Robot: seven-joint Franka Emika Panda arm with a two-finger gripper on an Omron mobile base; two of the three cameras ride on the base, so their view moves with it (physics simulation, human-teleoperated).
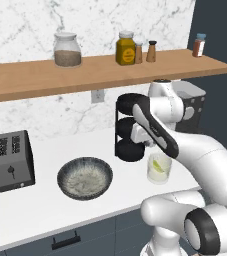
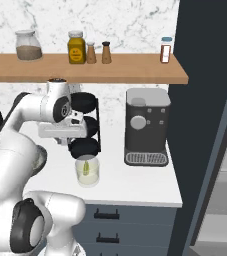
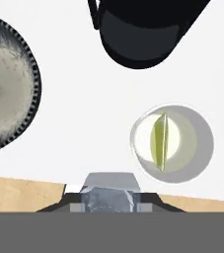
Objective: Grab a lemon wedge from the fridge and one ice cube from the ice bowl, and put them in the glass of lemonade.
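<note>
**Ice cube gripped short of the glass: a drop from here would miss**

Ice cube [image 3: 108,197], a pale faceted lump, sits pinched between the tips of the gripper [image 3: 108,197], whose jaws are closed on it with only a narrow gap. The hand hangs above the white counter [image 1: 35,210], in front of the black three-tier rack [image 1: 130,125]. The glass of lemonade [image 1: 159,170] stands just near and right of it, not under it. In the hand view the glass lies off to the right and farther out than the fingertips.

Likely faults, as I judge them:
- Letting go here would drop the cube onto the counter or the glass rim, and it could skid toward the ice bowl [image 1: 60,177] on the left.
- A wide sideways swing could bump the rack, which is close behind the hand.
- Coming down low could tip the light tumbler.
- A high release could splash the drink.

The lemon wedge [image 3: 160,141] is already inside the glass. From above it looks like a thin yellow-green sliver with its edge turned upward. Its long axis runs roughly near to far, and it sits slightly left of the glass's centre. In the right base view it seems to stand fairly upright in the liquid. The cube looks blocky, and I cannot make out a long axis.
</note>
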